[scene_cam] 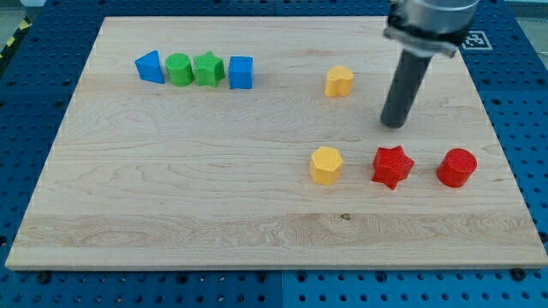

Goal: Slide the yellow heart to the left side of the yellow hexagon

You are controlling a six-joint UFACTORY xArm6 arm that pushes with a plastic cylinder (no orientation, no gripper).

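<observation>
My tip (394,122), a bare rod end effector holding nothing, moves right of and below the yellow plastic heart (339,81), well in from the wooden worktop's (171,188) top edge, positioned to push it leftward past the yellow plastic hexagon (326,164).

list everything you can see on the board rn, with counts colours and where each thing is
yellow heart: 1, yellow, upper middle-right of the board, to the view's left of my tip
yellow hexagon: 1, yellow, lower middle-right, below the heart
red star: 1, red, to the view's right of the hexagon
red cylinder: 1, red, furthest to the view's right in that lower row
blue triangle-like block: 1, blue, the view's left end of the upper-left row
green cylinder: 1, green, second in that row
green star: 1, green, third in that row
blue cube: 1, blue, the view's right end of that row
wooden board: 1, light wood, on a blue pegboard surface
my tip: 1, dark rod end, between the heart and the red star, touching no block
</observation>
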